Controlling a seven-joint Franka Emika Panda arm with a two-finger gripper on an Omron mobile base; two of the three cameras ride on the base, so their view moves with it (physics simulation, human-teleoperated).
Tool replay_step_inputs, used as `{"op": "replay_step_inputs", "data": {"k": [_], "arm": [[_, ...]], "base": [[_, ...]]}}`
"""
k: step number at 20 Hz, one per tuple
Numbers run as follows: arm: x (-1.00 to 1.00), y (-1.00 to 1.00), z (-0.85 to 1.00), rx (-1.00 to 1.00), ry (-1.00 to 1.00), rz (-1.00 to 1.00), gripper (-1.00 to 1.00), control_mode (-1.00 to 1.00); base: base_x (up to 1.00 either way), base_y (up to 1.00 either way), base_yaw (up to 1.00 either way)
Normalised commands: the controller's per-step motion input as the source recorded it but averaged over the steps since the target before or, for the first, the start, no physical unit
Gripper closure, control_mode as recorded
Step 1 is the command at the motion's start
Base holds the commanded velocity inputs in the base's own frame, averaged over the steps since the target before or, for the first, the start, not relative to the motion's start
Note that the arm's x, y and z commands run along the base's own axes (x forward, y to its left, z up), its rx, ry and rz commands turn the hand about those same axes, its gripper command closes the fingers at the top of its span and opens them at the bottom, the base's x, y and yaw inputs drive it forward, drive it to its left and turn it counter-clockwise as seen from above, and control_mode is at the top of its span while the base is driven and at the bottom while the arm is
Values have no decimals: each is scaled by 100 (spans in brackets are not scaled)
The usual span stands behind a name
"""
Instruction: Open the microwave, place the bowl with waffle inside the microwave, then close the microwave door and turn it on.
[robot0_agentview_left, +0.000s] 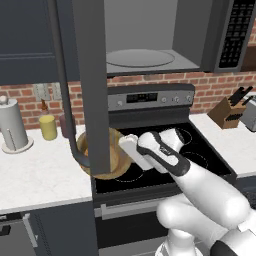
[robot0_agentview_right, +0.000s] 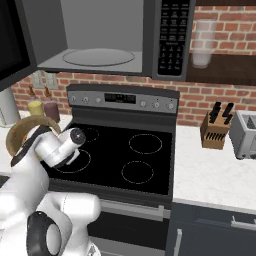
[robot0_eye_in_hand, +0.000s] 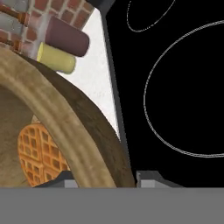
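The microwave hangs above the stove with its cavity and glass turntable showing. The microwave door is swung wide open to the left, and its bar handle reaches down in front of the bowl. My gripper is shut on the right rim of the brown wooden bowl, which is off the stove's front left corner and looks tilted. The waffle lies inside it. In the left base view the gripper meets the bowl just right of the door. In the right base view, the bowl arcs behind my wrist.
The black stove lies below. A yellow jar and a maroon jar stand on the left counter by a paper towel roll. A knife block and toaster sit on the right counter.
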Motion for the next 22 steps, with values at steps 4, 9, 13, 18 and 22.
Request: {"op": "replay_step_inputs", "data": {"k": [4,9,13,18,22], "arm": [[-52,-74,83,6,-6,-13,100,-100],[-53,-71,68,8,-6,-14,100,-100],[-56,-74,66,8,-7,-15,100,-100],[-55,-62,67,9,-9,-15,100,-100],[-51,-41,69,10,-9,-16,100,-100]], "base": [[0,0,0],[0,0,0],[0,0,0],[0,0,0],[0,0,0]]}}
